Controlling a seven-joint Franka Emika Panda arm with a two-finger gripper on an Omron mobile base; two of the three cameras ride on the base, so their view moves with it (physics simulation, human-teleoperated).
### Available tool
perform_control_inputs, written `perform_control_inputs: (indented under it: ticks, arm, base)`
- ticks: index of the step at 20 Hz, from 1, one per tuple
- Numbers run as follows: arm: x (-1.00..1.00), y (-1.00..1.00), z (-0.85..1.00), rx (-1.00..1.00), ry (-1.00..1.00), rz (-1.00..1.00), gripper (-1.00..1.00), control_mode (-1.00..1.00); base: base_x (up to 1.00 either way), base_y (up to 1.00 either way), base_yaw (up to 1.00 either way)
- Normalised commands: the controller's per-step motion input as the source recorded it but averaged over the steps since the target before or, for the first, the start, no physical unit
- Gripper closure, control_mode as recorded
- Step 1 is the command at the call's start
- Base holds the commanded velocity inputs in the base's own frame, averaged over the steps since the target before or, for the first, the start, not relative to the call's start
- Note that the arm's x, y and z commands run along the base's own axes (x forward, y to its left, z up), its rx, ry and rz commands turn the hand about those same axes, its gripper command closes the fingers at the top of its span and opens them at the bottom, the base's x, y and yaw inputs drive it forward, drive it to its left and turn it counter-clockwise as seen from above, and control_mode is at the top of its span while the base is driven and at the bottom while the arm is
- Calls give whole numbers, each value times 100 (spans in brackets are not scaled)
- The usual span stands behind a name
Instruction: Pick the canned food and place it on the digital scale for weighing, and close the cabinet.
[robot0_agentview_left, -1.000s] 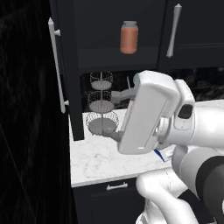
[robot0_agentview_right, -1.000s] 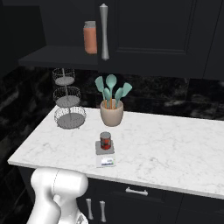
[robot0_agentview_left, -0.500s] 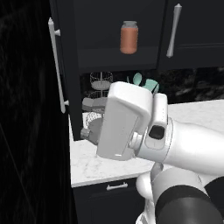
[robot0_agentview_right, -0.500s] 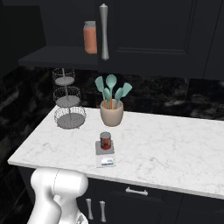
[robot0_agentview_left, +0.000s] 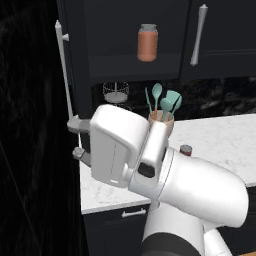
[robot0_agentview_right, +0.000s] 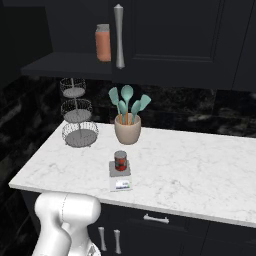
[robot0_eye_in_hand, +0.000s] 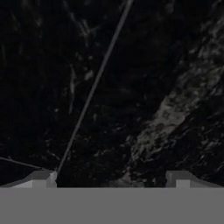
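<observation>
The canned food (robot0_agentview_right: 120, 160), a short red can, stands on the digital scale (robot0_agentview_right: 120, 183) near the counter's front edge; its top (robot0_agentview_left: 186, 149) peeks out behind my arm. The cabinet (robot0_agentview_left: 135, 67) has its left door swung open, with that door's long bar handle (robot0_agentview_left: 62, 75) at the left. My gripper (robot0_agentview_left: 76, 139) is open and holds nothing; it sits just below and beside that handle, close to the door's edge. In the hand view the fingertips (robot0_eye_in_hand: 42, 177) stand wide apart before a dark marbled surface.
An orange-pink jar (robot0_agentview_left: 147, 42) stands on the cabinet shelf. A pot of teal utensils (robot0_agentview_right: 127, 126) and a tiered wire basket (robot0_agentview_right: 77, 117) are at the back of the white marble counter (robot0_agentview_right: 200, 170). The right door's handle (robot0_agentview_left: 199, 35) hangs above. Drawers (robot0_agentview_right: 155, 218) sit below.
My arm has swung left, away from the counter, bringing the open gripper up to the open door's edge. The can stays on the scale.
</observation>
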Motion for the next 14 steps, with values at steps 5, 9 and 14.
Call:
perform_control_inputs:
  ticks: [5, 9, 14]
  arm:
    - [-5, 22, 0, 0, -1, -13, -100, -100]
    - [2, 29, 0, 0, 1, -23, -100, -100]
    - [31, 10, 0, 5, 9, -25, -100, -100]
  base:
    - [0, 0, 0]
    - [0, 0, 0]
    - [0, 0, 0]
